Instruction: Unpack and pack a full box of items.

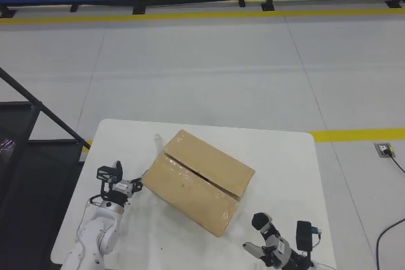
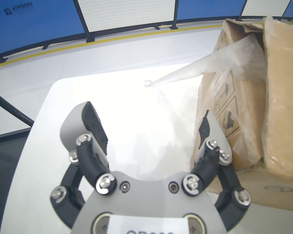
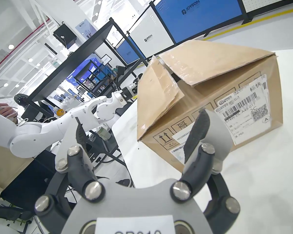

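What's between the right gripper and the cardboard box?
Only bare white table lies between the right gripper and the cardboard box, as the top view shows.

A white round-cornered surface (image 1: pixel 283 169) carries one brown cardboard box (image 1: pixel 199 181), set askew near its middle, top flaps folded down.
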{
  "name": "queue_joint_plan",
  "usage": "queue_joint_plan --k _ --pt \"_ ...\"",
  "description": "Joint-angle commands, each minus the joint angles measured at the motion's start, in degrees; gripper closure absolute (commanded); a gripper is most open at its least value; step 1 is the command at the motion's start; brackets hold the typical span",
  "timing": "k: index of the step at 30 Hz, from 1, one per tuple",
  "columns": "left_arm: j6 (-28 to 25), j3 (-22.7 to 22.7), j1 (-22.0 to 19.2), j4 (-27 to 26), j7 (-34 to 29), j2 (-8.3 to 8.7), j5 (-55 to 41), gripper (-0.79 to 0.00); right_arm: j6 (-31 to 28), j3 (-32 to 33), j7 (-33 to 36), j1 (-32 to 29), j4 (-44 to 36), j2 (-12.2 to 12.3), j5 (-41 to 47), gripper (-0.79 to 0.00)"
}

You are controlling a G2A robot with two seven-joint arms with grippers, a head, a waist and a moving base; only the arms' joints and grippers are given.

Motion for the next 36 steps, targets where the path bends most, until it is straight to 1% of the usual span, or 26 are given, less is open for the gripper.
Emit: queue_joint_plan --k 1,4,7,9,14,18,21,23,24,27,29,30,32,36 --pt "-0.67 -0.51 1.56 -1.54 -0.21 0.18 0.05 -0.785 -0.04 0.0 -0.15 -0.02 -0.01 0.0 -0.09 -0.785" --pt "-0.98 -0.96 3.78 -3.82 -0.48 0.36 0.34 -0.785 0.34 -0.19 0.03 0.13 -0.68 -0.03 -0.61 -0.785" --pt "-1.24 -1.43 5.75 -6.1 -0.7 0.52 0.4 -0.785 2.09 -0.07 -1.36 -0.04 -4.0 -0.05 -7.14 -0.785" --pt "-2.14 -1.85 7.04 -7.5 -0.95 0.66 0.21 -0.785 1.68 -0.96 -2.31 -0.75 -5.96 -0.06 -11.22 -0.785" --pt "-5.22 -3.2 10.06 -10.54 -1.66 1.04 -1.15 -0.785 1.82 -1.05 -2.39 -0.86 -6.02 -0.07 -11.37 -0.785" --pt "-6.56 -3.88 11.83 -12.14 -1.97 1.3 -1.04 -0.785 2.24 -1.28 -2.42 -0.88 -6.2 -0.1 -10.99 -0.785" --pt "-7.92 -4.58 12.74 -13.25 -2.18 1.54 -0.84 -0.785 2.71 -1.16 -4.47 -1.33 -7.51 -0.11 -12.97 -0.785" --pt "-8.22 -5.4 13.07 -13.8 -2.35 1.66 -1.59 -0.785 1.1 -1.39 -7.05 -2.04 -8.85 -0.06 -16.05 -0.785" --pt "-7.91 -5.83 13.04 -13.84 -2.59 1.68 -2.44 -0.785 1.33 -1.36 -7.72 -2.25 -8.85 -0.08 -16.15 -0.785" --pt "-5.2 -6.49 11.97 -13.22 -3.64 1.53 -4.82 -0.785 1.33 -1.36 -7.72 -2.25 -8.85 -0.08 -16.15 -0.785" --pt "-3.38 -6.07 11.02 -12.49 -4.3 1.34 -5.79 -0.785 1.33 -1.36 -7.72 -2.25 -8.85 -0.08 -16.15 -0.785" --pt "-3.29 -5.74 10.67 -12.24 -4.23 1.27 -6.18 -0.785 2.33 -1.23 -7.29 -2.16 -8.95 -0.08 -16.77 -0.785" --pt "-3.09 -5.37 10.21 -11.59 -4.2 1.19 -6.65 -0.785 6.64 -1.48 -5.02 -2.43 -10.62 -0.07 -22.4 -0.785" --pt "-3.81 -4.83 9.72 -10.41 -3.75 1.15 -6.88 -0.785 11.38 -3.55 -6.21 -4.16 -12.99 -0.01 -35.02 -0.785"
